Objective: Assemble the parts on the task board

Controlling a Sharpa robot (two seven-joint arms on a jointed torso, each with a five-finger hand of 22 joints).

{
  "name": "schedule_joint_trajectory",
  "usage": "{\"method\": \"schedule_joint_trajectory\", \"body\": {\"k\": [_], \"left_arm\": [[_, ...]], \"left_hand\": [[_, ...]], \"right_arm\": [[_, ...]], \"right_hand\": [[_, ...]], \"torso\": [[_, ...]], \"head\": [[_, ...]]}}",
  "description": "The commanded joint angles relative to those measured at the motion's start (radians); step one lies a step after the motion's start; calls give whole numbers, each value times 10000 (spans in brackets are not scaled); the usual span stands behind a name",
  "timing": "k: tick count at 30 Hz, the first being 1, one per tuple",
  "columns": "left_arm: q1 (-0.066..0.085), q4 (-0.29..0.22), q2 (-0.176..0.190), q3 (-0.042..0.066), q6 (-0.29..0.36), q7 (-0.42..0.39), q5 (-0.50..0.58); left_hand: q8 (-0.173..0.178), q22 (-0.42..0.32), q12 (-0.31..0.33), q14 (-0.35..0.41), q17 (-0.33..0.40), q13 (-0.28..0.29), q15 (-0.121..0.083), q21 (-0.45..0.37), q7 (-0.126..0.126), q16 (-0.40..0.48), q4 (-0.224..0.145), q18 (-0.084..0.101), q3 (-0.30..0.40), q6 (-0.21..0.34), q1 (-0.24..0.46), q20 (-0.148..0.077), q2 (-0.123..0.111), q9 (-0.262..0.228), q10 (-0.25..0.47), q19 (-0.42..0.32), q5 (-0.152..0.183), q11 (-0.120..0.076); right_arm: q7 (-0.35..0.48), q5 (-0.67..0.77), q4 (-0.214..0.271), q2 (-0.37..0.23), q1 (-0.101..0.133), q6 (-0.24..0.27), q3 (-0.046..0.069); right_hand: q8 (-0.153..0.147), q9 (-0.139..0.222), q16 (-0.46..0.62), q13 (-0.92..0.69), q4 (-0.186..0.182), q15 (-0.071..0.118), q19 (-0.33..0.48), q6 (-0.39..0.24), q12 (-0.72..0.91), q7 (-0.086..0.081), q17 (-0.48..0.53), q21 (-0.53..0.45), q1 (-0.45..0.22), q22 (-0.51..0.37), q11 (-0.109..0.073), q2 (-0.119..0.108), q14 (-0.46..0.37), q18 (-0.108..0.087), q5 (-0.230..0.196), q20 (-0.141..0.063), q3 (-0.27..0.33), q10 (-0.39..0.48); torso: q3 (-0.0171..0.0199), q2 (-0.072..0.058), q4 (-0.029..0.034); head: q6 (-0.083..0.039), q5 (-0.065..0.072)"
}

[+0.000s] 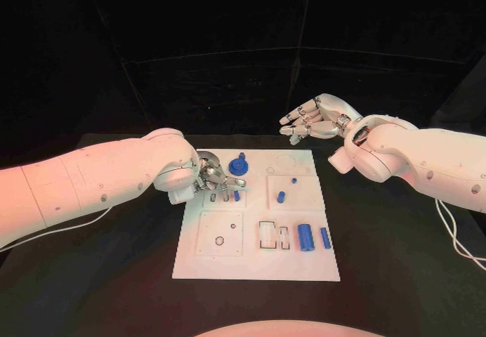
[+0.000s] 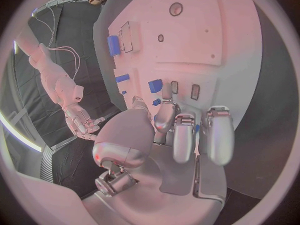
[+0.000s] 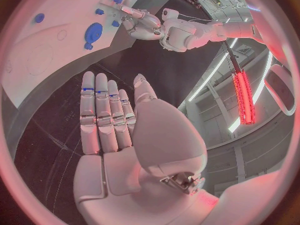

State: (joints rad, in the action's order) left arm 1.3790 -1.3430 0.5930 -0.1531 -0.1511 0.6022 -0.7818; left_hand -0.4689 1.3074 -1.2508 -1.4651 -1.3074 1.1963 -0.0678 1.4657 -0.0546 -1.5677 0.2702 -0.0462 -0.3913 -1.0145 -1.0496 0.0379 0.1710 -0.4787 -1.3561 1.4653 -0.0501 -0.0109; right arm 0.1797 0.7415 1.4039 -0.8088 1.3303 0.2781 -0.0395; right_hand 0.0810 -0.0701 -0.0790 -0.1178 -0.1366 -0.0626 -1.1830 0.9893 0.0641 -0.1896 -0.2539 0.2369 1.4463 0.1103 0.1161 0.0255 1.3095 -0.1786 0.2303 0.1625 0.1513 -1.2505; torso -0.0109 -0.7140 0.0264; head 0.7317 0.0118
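Task board (image 1: 203, 263): white plate lying flat mid-counter, its long edges running away from the robot. Near half of the board: a raised square panel with an oval hole (image 1: 220, 241) on the robot's left; to its right two open rectangular slots (image 1: 267, 236), then a large blue cylinder (image 1: 305, 236) and a slimmer blue peg (image 1: 325, 238) lying flat, the peg close to the board's right edge. Far half: a blue round gear-like part (image 1: 238, 166) near the far edge, and two small blue pieces (image 1: 282, 197) on a square panel right of centre.

Left hand (image 1: 211, 179): over the board's far-left area, beside the gear-like part. Fingers (image 2: 181, 135) curled downward close together, tips at small slots with a small blue piece (image 2: 155, 85) just beyond them. Cannot tell whether they clamp anything.

Right hand (image 1: 316, 118): raised well above the counter, off the board past its far-right corner. Fingers (image 3: 100, 112) straight, side by side, thumb apart, holding nothing.

Black counter (image 1: 395, 267) shows bare margins on both long sides of the board and at its near edge. Board's near-right portion lies uncovered by either arm.
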Motion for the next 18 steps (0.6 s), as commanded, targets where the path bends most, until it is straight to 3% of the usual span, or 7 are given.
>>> {"method": "schedule_joint_trajectory", "body": {"k": [1,4,11,18], "left_arm": [[29,-15,-106,10,-317,59,-714],[39,-17,-175,11,-310,122,-919],[70,145,-438,12,-351,278,-1064],[87,309,-616,11,-475,552,-1089]], "left_hand": [[-115,870,8,-1057,-2634,-27,-84,-74,-3,-31,21,61,-49,122,-41,-51,13,-82,14,280,19,-50],[-157,869,18,-1057,-2634,-37,-85,-76,-2,-31,44,60,-45,156,-19,-53,38,-136,19,280,17,-51],[-382,852,37,-1057,-2634,-48,-97,-98,11,-31,-142,56,399,334,-330,-65,194,-426,24,275,3,-63],[-556,861,55,-1057,-2634,-59,-105,-103,18,-31,-168,57,868,491,-331,-76,47,-672,30,281,4,-70]], "right_arm": [[39,-12,-4,4,21,-38,6],[33,-12,-12,-3,21,-43,6],[29,-12,-34,13,22,-52,6],[32,-12,-50,29,22,-77,6]], "right_hand": [[81,-16,60,29,-10,-21,-1,-39,29,-17,18,-68,-14,-38,29,52,-82,-53,60,72,75,68],[81,-16,60,29,-10,-21,-1,-39,29,-17,18,-68,-14,-38,29,52,-82,-53,60,72,75,68],[83,-16,60,31,-8,-20,-3,-39,30,-17,18,-71,-13,-40,29,53,-81,-53,66,72,76,67],[83,-16,60,31,-8,-20,-3,-39,30,-17,18,-71,-13,-40,29,53,-81,-53,66,72,76,67]], "torso": [[-5,-8,7],[-8,-9,-18],[9,-6,4],[-1,-5,-15]], "head": [[4,-31],[13,-50],[20,-62],[23,-73]]}}
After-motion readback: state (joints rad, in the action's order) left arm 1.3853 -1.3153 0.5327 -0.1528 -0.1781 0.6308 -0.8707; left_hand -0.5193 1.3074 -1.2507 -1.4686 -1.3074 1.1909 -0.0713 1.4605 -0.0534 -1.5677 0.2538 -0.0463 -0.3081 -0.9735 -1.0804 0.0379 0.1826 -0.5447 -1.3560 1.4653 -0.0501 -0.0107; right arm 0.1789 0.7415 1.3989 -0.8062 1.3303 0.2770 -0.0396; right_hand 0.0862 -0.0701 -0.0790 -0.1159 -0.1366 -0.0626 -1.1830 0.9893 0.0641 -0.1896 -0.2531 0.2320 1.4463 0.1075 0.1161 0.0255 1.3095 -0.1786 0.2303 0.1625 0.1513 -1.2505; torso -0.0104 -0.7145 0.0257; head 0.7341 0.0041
